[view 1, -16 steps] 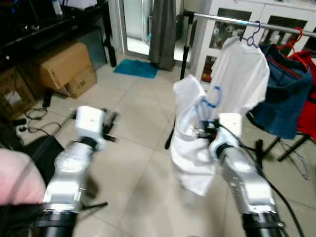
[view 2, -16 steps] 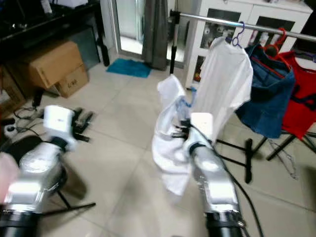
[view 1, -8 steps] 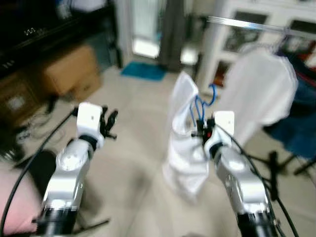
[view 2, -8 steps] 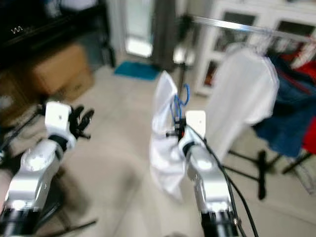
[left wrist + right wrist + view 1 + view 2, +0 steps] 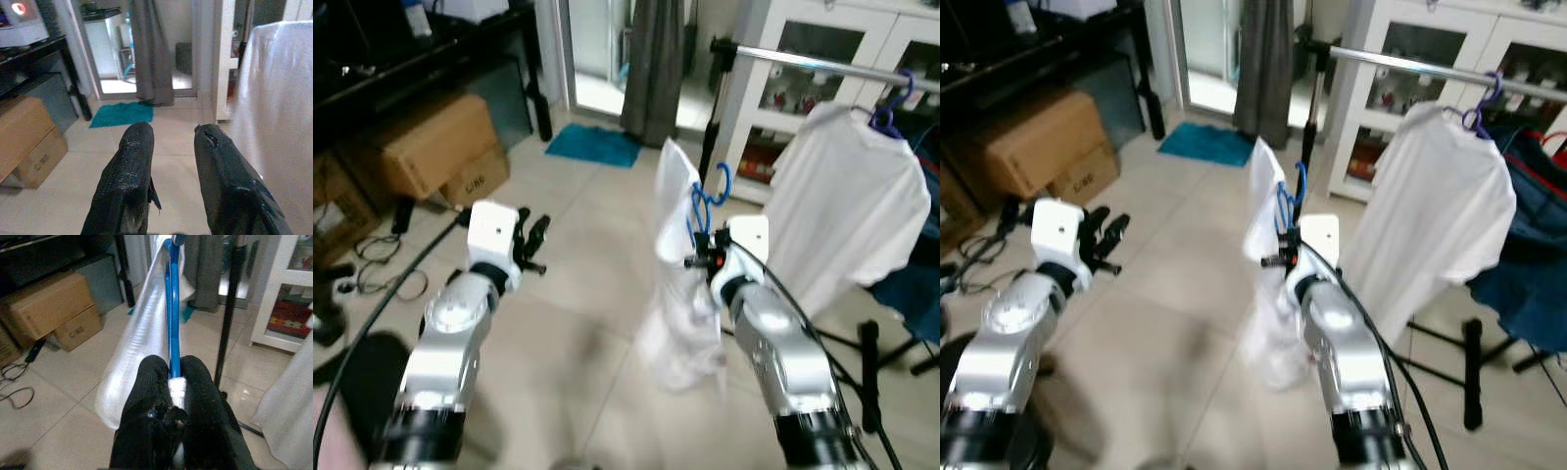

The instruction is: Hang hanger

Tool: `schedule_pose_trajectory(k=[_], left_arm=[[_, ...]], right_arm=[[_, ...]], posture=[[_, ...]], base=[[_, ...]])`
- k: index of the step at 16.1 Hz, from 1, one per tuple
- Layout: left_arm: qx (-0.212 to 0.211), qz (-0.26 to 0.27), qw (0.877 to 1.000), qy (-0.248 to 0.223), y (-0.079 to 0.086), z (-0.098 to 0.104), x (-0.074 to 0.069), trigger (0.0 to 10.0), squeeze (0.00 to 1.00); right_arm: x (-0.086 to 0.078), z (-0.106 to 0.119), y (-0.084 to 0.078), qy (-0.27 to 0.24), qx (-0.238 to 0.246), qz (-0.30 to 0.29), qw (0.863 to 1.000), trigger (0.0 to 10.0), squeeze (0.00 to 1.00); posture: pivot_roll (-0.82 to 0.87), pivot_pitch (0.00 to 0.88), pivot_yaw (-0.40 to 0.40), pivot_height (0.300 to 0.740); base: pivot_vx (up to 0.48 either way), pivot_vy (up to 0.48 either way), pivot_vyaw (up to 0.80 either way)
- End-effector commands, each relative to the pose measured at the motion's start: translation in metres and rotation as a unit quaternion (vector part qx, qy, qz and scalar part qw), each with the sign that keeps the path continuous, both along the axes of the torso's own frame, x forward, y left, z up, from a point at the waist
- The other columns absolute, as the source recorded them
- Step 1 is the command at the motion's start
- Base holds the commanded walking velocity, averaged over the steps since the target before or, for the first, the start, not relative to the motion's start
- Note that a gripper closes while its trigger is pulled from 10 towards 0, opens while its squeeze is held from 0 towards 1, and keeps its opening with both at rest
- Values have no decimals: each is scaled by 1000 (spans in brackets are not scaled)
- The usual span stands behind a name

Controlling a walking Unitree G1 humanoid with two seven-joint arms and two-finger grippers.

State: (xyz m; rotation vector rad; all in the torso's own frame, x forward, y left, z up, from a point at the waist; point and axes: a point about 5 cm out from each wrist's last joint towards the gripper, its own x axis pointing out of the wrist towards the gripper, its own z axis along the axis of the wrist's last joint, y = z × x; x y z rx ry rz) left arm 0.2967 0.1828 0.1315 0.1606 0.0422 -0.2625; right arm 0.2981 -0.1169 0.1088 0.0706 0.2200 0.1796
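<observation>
While your right gripper (image 5: 172,382) pinches the blue hanger (image 5: 172,308) between its pressed-together fingers (image 5: 151,382), the white shirt (image 5: 680,284) on it hangs down toward the tiled floor (image 5: 578,323), short of the clothes rail (image 5: 822,61). Your left gripper (image 5: 171,147) stands off to the left, fingers spread and holding nothing. The hanger is in hand and lifted; what appears left is carrying it to the rail and hooking it on, beside the white T-shirt (image 5: 852,215) already hung there on a purple hanger (image 5: 891,103). The blue hanger stands roughly upright, long axis vertical, its hook (image 5: 722,181) uppermost and curling toward the rail, still below bar height.
</observation>
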Motion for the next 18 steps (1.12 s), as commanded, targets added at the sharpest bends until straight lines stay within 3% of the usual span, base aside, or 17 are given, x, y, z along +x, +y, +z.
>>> schedule_pose_trajectory(k=[1,8,13,18], left_arm=[[-1,-21,1000,-3,-10,2,1,10000,0],[2,-47,999,7,-18,-3,-1,10000,0],[2,-50,999,7,-18,-2,-2,10000,0],[18,-64,998,9,-19,-1,-3,10000,0]], right_arm=[[3,4,-11,-6,-13,-22,1000,10000,0],[10,11,-24,8,-33,-53,998,10000,0],[17,35,-3,-36,-22,17,999,10000,0],[26,57,2,-64,-39,-1,997,10000,0]], posture=[[67,0,4,740],[60,0,0,740],[61,0,-6,740],[67,0,-11,740]], base=[[480,0,0],[480,0,-646],[480,0,0],[480,0,0]])
